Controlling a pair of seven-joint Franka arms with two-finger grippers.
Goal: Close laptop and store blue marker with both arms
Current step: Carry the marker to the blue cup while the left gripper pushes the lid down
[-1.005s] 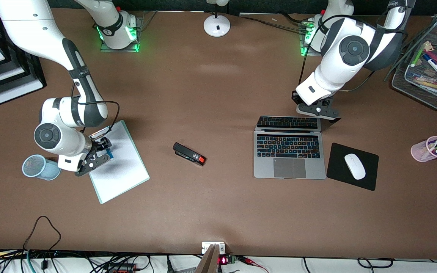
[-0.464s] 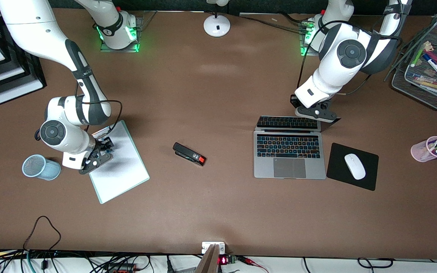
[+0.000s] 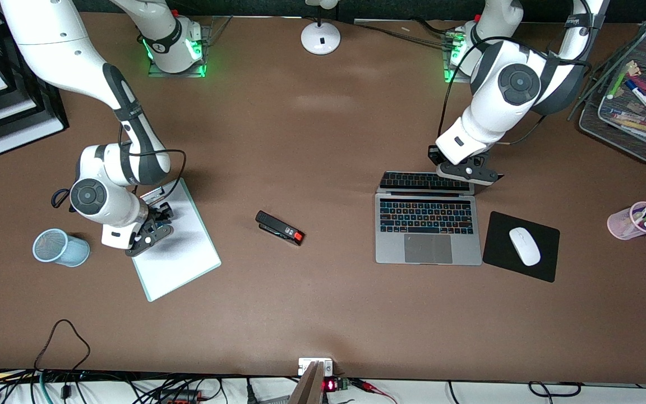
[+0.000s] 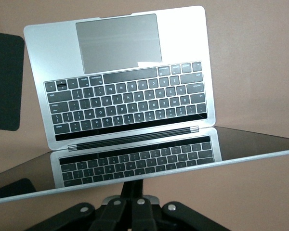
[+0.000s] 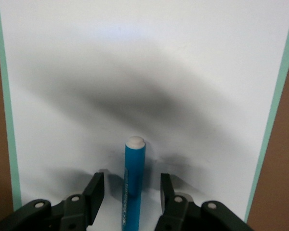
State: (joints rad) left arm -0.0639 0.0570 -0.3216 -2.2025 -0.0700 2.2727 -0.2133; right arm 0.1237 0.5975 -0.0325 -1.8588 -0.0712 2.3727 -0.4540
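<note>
Right pincer sits low over the white clipboard at the right arm's end of the worktop; a blue mesh cup stands just beside it. From the front I read the left pincer at the top edge of the laptop lid, which stands open, keys showing. A black mousepad with a white mouse lies beside the laptop, toward the left arm's end.

Left wrist view: laptop open, screen glass reflecting the keyboard. The pincer's fingers are shut.

Right wrist view: right pincer spread wide, the blue marker lying on the clipboard between the fingers, clear of both, white tip pointing away.
</note>
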